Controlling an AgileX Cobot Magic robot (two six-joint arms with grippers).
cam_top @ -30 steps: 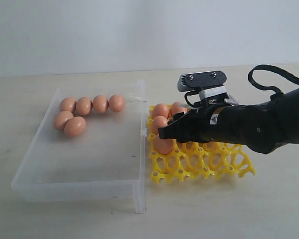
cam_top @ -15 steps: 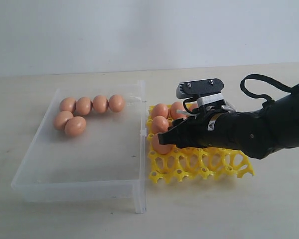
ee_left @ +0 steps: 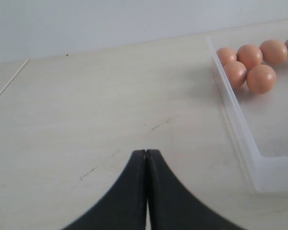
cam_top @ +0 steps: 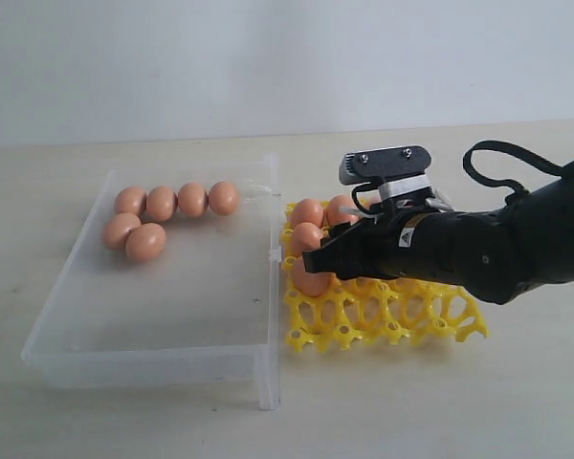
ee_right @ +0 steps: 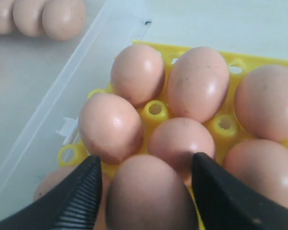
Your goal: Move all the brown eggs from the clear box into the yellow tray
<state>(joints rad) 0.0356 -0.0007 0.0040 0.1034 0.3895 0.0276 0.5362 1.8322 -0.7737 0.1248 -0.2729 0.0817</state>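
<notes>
Exterior view: the right gripper (cam_top: 314,260) is sitting lower over the yellow tray (cam_top: 440,320) than a second ago. The arm is dipping and then barely moving over the last half second. One brown egg (cam_top: 311,280) is lying under the tips in a cell on the tray's box-side edge, at almost the same spot as before. More eggs are filling the tray cells behind it, partly hidden by the arm. The clear box (cam_top: 153,359) is lying just beside the tray, with its wall against the tray's edge. Six brown eggs (cam_top: 161,203) are waiting in it, apart from the tray, and none are shifting.

Left wrist view: the left gripper (ee_left: 146,191) is pressed fully closed with nothing in it, hovering over the bare table (ee_left: 86,120). The tray is not showing here.

Right wrist view: the egg is sitting between the two fingers (ee_right: 81,196), low on the tray's lattice, with seated eggs crowding around it. The fingers are hugging both sides closely, and I cannot tell whether they are squeezing it or letting go.

Judgement: the placing step is probably finishing, with release and lift-off coming next. Six eggs are remaining to move.
</notes>
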